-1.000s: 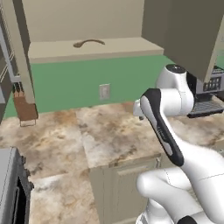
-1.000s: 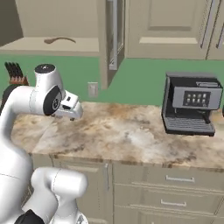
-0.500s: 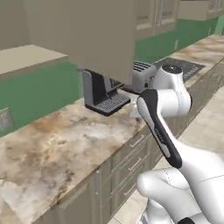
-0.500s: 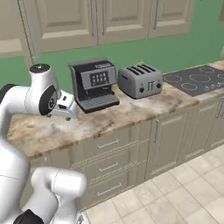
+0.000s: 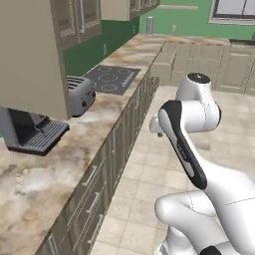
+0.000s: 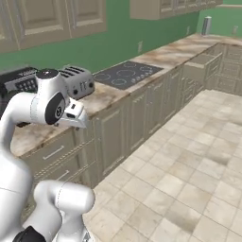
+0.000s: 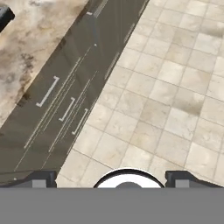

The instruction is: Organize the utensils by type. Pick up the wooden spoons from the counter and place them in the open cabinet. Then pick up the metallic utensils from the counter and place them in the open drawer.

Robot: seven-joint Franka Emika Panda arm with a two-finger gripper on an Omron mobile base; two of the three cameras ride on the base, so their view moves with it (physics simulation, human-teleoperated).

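Worktop (image 5: pixel 104 117) of beige-and-brown marbled stone runs past the grey toaster (image 5: pixel 79 94), which stands between the black coffee machine (image 5: pixel 27 132) and the dark cooktop (image 5: pixel 112 78). Beyond the cooktop, at the far corner, one beige drawer (image 6: pixel 202 60) stands pulled open. My jaws are spread wide and hold nothing, pointing down at the tiled floor (image 7: pixel 166 92) just off the worktop's edge, my fingertips (image 7: pixel 41 178) apart.
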